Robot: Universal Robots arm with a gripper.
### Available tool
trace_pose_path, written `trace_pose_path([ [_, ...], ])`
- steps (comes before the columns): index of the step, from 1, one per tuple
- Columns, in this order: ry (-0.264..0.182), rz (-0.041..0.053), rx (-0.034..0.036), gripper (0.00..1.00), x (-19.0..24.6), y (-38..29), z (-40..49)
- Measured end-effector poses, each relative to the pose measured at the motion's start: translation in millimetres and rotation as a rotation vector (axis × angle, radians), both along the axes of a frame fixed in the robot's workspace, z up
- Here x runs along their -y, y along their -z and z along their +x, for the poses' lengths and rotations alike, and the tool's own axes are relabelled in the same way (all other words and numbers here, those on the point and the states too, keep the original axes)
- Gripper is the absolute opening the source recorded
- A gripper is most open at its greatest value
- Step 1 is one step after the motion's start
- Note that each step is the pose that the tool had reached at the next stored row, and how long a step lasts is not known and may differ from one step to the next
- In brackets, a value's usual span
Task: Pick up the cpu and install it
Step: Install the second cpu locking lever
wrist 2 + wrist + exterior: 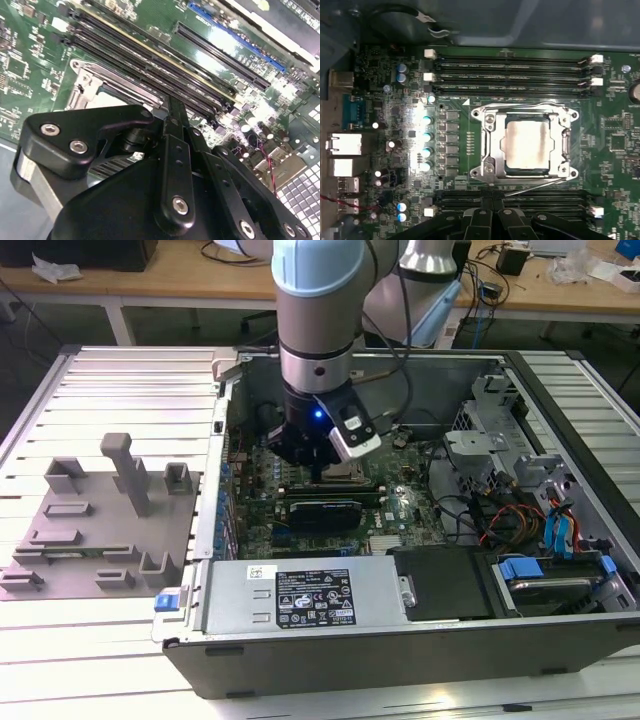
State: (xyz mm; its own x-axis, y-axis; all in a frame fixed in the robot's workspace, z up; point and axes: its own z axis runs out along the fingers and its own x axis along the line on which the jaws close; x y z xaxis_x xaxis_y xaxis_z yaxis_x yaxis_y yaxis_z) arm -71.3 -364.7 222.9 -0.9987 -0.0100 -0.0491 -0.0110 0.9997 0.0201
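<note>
One pale silvery square cpu (527, 146) inside one metal-framed socket (490, 145); beside that socket, two banks of long black memory slots (512, 64), one per side.

Light: bright and even in the exterior view.
Glare: white hotspots on the green motherboard (445, 150) in both wrist views.
Blur: the black gripper linkage (170, 200) looks soft.

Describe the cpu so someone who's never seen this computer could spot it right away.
Start at the green motherboard in the first wrist view and find the square metal socket frame between two banks of long black memory slots. The cpu lies flat inside that frame. It is the only pale, silvery plain square among dark parts.
</note>
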Motion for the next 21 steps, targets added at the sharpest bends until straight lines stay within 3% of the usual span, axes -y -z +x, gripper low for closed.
trace_pose_path([
  [4,0.000,0.0146,0.0041,0.11,2.6,1.8,-2.8],
  [7,0.000,0.0332,0.0060,0.11,6.8,3.0,-2.9],
  [11,0.000,0.0836,0.0092,0.11,14.7,4.3,-2.9],
  [15,0.000,0.1073,0.0101,0.11,19.6,6.1,-3.1],
  [16,0.000,0.1181,0.0107,0.11,20.5,7.0,-3.1],
  [20,0.000,0.1431,0.0117,0.11,21.3,8.5,-3.1],
  [21,0.000,0.1550,0.0124,0.11,21.4,9.0,-3.1],
])
